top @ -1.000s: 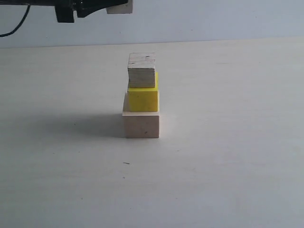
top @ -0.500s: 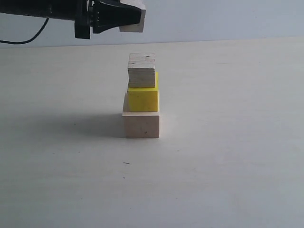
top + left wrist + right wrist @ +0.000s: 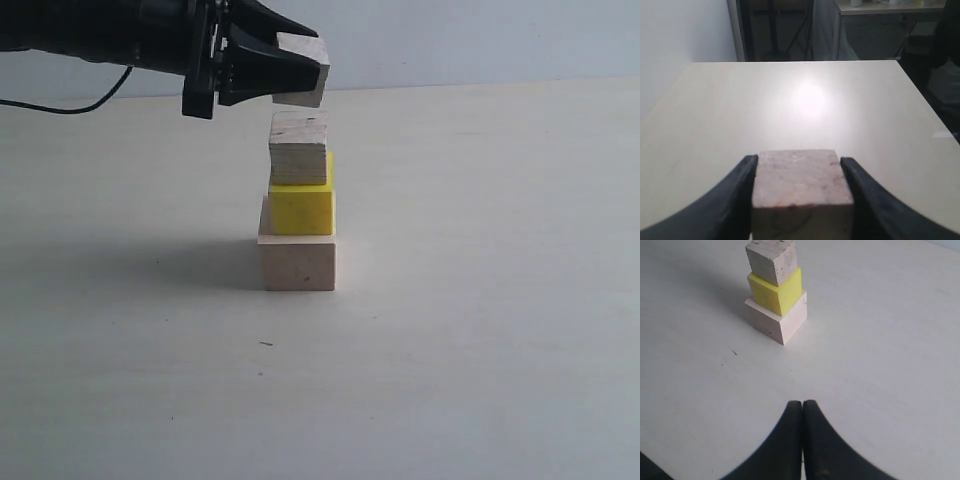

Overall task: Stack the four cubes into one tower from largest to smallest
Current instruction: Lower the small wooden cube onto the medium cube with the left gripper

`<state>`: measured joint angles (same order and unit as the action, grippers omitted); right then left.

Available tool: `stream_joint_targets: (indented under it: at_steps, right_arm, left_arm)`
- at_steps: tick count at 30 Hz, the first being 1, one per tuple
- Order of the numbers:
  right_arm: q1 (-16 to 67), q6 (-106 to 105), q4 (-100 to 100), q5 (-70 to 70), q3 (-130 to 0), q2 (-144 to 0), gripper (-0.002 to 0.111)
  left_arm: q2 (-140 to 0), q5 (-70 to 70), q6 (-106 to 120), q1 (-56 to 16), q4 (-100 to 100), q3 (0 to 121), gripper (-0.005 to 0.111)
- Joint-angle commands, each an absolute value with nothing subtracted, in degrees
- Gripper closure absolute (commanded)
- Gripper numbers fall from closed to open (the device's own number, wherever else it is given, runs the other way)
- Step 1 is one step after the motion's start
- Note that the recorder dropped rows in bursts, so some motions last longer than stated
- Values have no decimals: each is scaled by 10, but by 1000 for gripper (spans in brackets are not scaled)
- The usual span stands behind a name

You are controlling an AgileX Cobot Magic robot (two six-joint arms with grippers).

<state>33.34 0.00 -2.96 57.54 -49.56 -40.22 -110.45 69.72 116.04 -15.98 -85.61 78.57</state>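
L fingers [image 3: 732, 200] clamp small wood cube [image 3: 303, 68], tilted slightly, above 3-cube tower [image 3: 300, 212], vertical. R fingers [image 3: 785, 442] pressed together, empty.

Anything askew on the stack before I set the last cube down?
Slightly. The greyish cube sits off-centre on the yellow cube, leaving a yellow strip bare on the right in the exterior view. The small cube in the left gripper also looks tilted. Nothing has fallen.
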Motion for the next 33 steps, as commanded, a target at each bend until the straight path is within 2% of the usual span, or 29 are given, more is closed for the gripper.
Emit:
stream_joint_targets:
  at_steps: [1, 33]
  right_arm:
    - [333, 0, -31, 572, -494, -400, 108]
    - [333, 0, -31, 572, -494, -400, 108]
  left_arm:
    - [-1121, 700, 1171, -161, -874, 790, 107]
    - [-1135, 700, 1200, -161, -862, 790, 107]
